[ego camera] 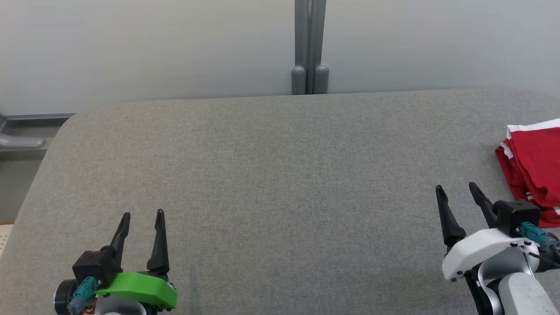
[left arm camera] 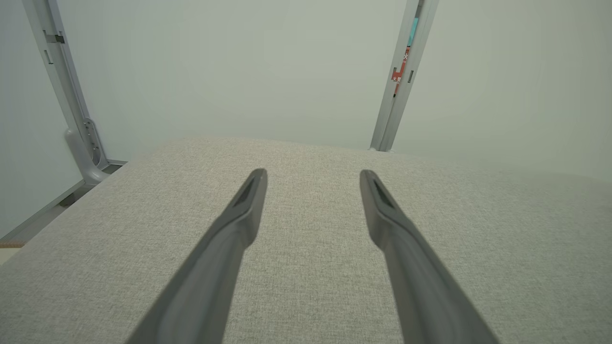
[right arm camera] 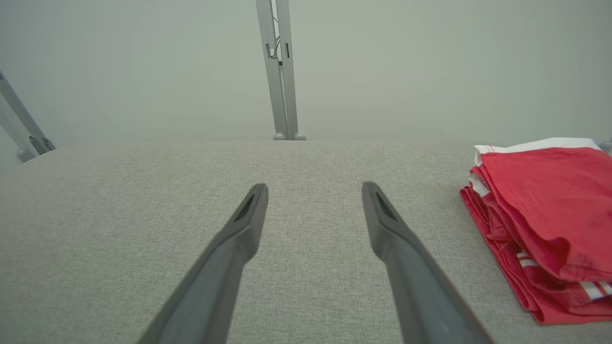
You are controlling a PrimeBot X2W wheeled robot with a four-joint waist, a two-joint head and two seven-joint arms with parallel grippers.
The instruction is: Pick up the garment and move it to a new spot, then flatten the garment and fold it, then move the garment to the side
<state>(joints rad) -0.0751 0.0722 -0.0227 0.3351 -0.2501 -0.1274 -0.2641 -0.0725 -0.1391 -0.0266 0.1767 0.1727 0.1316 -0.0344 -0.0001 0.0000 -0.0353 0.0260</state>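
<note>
While both of my arms hung low over the grey surface [ego camera: 280, 175], the red garment [ego camera: 531, 170] lay on it, folded into a thick pile. It had white stripes and a white band along its far edge.

My right end effector [ego camera: 455, 187] was just beside the garment, on the side toward the middle of the surface, and it did not touch the cloth. Its two dark fingers [right arm camera: 406, 267] stood wide apart and held nothing; between them was the bare grey fabric of the surface.

My left end effector [ego camera: 143, 213] was well apart from the garment, near the opposite side of the surface. Its fingers also stood wide apart, with nothing between them.

Both end effectors pointed away from me, toward a pale wall [ego camera: 131, 43]. A grey post [ego camera: 309, 48] stood against this wall behind the far edge of the surface, well apart from the garment.

From my head camera, the frame edge cut off the garment, so I could not tell how far it reached. From my right wrist, its folded layers rested one upon another, flat on the surface.
</note>
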